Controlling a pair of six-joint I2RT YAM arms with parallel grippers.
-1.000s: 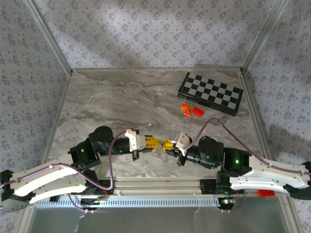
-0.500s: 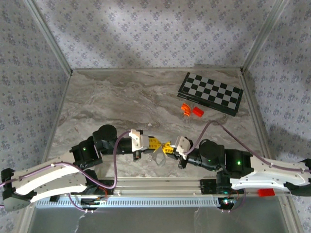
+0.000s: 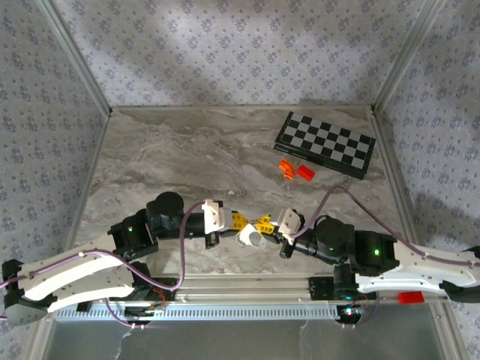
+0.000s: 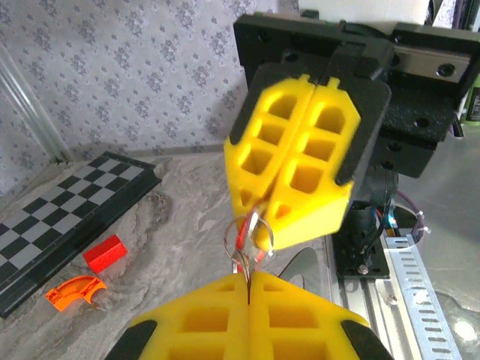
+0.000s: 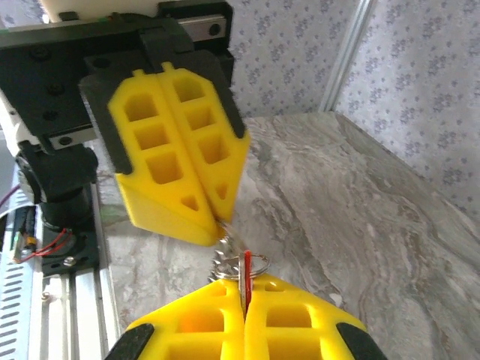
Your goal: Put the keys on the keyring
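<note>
Threading looks underway: the left gripper (image 4: pixel 248 276) is clamped shut on the keyring (image 5: pixel 222 253), coil just off its tips; the right gripper (image 5: pixel 245 294), also closed, pinches the keys (image 5: pixel 246 271) upright, nose to nose with it so both line up.

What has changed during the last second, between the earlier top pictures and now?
Both arms shifted slightly right in the top view, and the left gripper and right gripper stayed tip to tip. Nothing was taken or released: the jaws stay shut, left on the keyring, right on the red-tagged key. Chessboard and orange blocks unmoved.
</note>
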